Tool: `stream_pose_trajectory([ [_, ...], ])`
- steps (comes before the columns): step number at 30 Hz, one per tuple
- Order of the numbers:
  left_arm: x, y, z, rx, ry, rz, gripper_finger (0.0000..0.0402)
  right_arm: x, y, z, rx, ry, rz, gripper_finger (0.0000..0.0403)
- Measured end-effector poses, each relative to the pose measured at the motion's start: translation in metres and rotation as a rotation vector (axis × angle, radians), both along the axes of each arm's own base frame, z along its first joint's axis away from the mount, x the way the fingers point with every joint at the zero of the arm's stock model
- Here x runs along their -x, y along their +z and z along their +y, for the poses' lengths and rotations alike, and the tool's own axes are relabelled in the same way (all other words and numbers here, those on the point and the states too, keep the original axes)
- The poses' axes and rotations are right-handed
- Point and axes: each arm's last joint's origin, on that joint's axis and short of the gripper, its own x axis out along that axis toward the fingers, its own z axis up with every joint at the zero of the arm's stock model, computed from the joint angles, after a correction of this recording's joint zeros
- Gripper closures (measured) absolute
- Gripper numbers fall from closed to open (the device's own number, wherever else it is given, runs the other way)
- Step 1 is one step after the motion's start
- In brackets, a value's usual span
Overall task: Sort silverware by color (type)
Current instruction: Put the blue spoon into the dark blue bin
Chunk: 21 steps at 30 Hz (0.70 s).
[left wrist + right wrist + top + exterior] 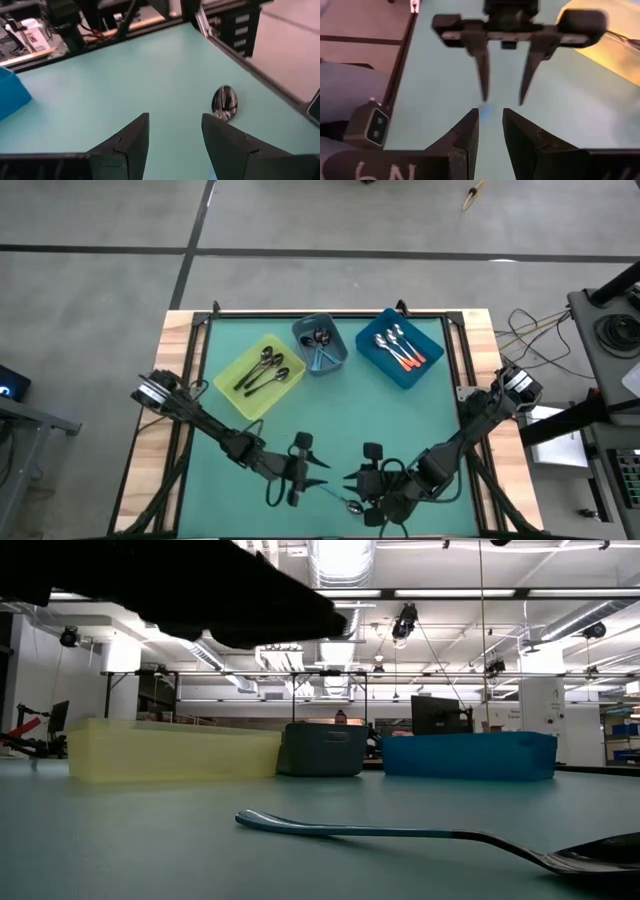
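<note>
I've got one light-blue spoon (400,833) left on the mat at the near edge, lying flat, bowl toward my right arm, handle running toward my left; both grippers sit well above the mat on either side of it, facing each other; the left gripper (175,131) hangs with fingers apart and nothing between them, spoon bowl (223,102) ahead of it on the mat; the right gripper (490,125) has its fingers a narrow gap apart, nothing visibly clamped, and I can just see a blue smudge of handle beyond the tips.

Risk here, as I judge it: the handle is thin and flat against the mat, so a pinch could skid off it or flick the spoon toward the table edge; with both arms this near each other, a careless reach could knock fingers together; a grip far out on the handle may let the heavy bowl swing on the carry.

Bins at the far side: yellow bin (230,391) holds the black-handled spoons (262,370); grey-blue bin (336,363) in the middle holds the light-blue ones (320,348); blue bin (425,372) holds the orange-red ones (400,348); so this stray belongs in the middle one.
</note>
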Motion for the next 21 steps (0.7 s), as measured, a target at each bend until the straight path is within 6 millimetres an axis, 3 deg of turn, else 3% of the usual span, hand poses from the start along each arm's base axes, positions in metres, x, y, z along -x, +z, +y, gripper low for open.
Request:
stream_pose_trajectory([
  [9, -0.018, -0.022, -0.012, -0.016, 0.002, 0.058, 0.0237, 0.004, -0.003, 0.003, 0.004, -0.023, -0.014, 0.0323],
  [21, -0.038, -0.049, -0.023, 0.053, -0.149, 0.137, 0.0212, 0.005, -0.003, 0.006, -0.012, -0.019, -0.026, 0.0323],
])
